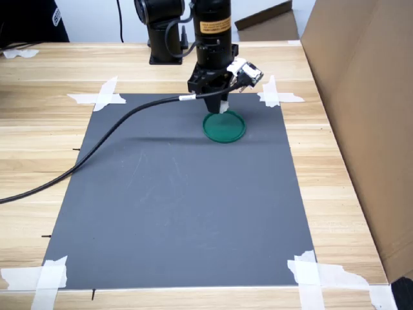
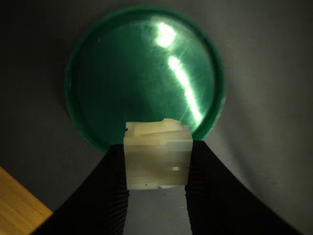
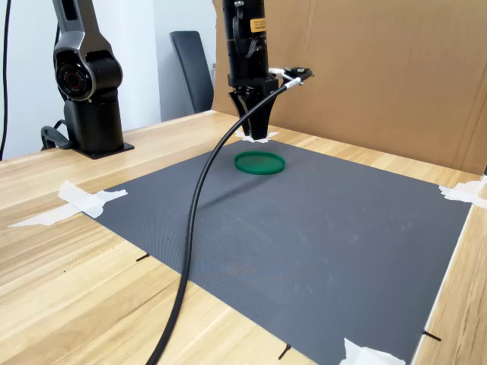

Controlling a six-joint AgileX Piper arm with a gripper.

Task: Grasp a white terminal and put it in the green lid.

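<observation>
The white terminal (image 2: 157,155) sits clamped between the gripper (image 2: 157,196) fingers (image 2: 110,196) – held above the grey mat (image 1: 181,213), over the near edge of the green lid (image 2: 146,73) in the wrist view – lid flat, nothing in it

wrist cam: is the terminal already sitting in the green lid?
No. In the wrist view the white terminal is clamped between the gripper fingers, held above the green lid, whose dish is empty.
</observation>
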